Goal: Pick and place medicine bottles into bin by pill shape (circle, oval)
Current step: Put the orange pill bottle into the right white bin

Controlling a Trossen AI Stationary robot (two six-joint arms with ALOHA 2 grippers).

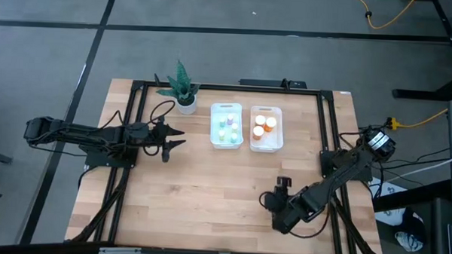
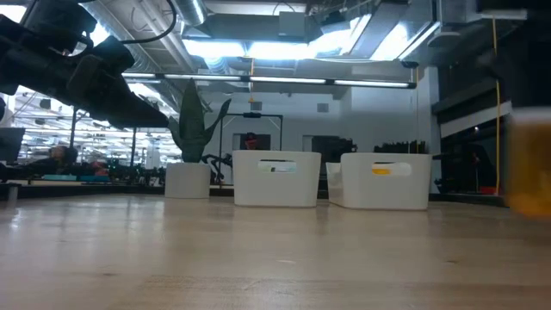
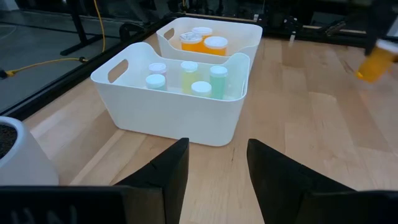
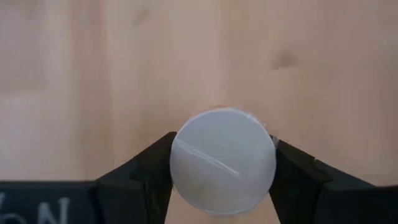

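Note:
Two white bins stand side by side at the table's far middle. The left bin (image 1: 227, 126) holds several small pale green and pink bottles (image 3: 186, 78). The right bin (image 1: 266, 128) holds amber-orange bottles (image 3: 202, 38) with white caps. My right gripper (image 1: 283, 185) is at the near right, shut on an amber bottle (image 3: 375, 62), whose round white cap (image 4: 222, 160) fills the right wrist view. In the high view the gripper hides this bottle. My left gripper (image 1: 176, 138) is open and empty, left of the bins, pointing at them. My right gripper pinches the bottle between its two fingers at opposite sides of the white cap (image 4: 180, 163). The fingers come from above and point down. The bottle hangs below them, slightly tilted, clear of the table in the left wrist view.
A green plant in a white pot (image 1: 183, 91) stands at the far left of the bins, close to my left gripper. Black frame rails (image 1: 212, 86) run along the table's edges. Bare wood lies between the bins and the near edge.

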